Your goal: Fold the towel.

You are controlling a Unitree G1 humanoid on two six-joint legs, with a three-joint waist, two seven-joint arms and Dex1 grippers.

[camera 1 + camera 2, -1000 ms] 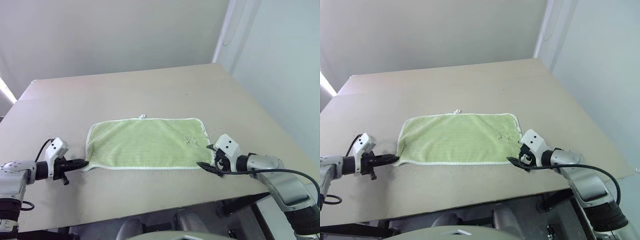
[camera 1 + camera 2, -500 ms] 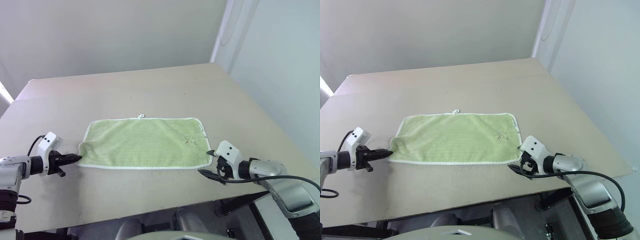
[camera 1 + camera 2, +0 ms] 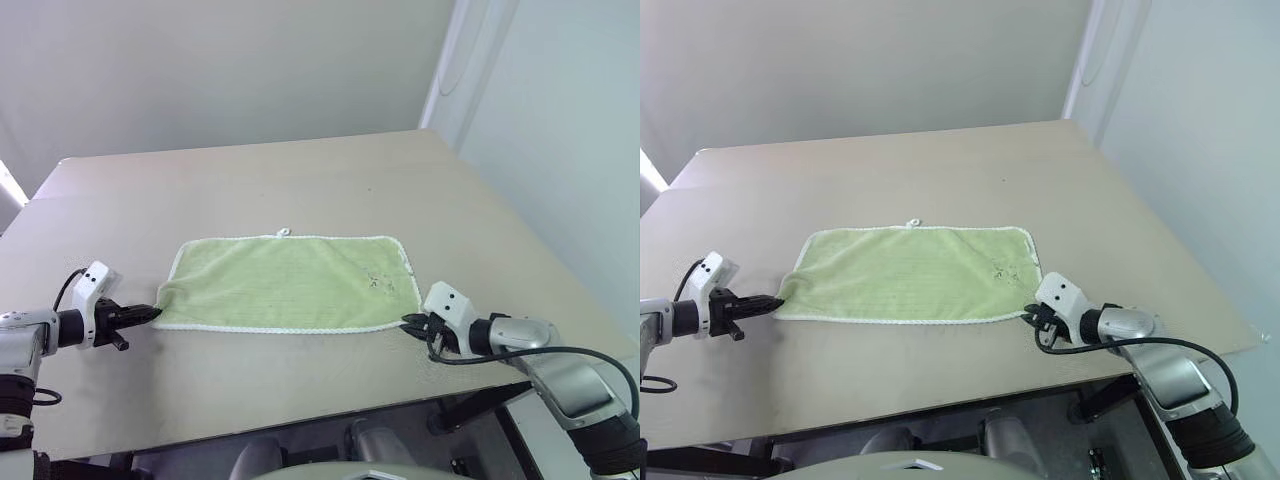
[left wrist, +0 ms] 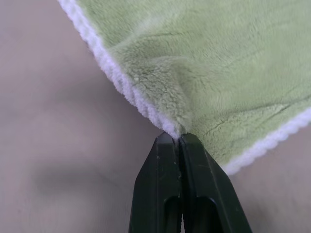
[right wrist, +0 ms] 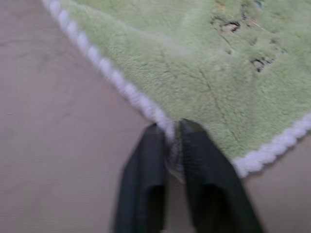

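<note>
My left gripper (image 4: 179, 138) and right gripper (image 5: 170, 130) each pinch a near corner of the towel (image 3: 290, 283) on the table (image 3: 300, 180).

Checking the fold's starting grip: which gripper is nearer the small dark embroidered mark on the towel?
Right. The right gripper pinches the towel's near corner beside the embroidered mark; the left gripper pinches the opposite near corner, across the towel's length.

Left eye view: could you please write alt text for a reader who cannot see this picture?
A light green towel lies flat on a beige table, held at its two near corners: the left gripper is shut on one corner and the right gripper on the other. A small white loop sits on the far edge.
</note>
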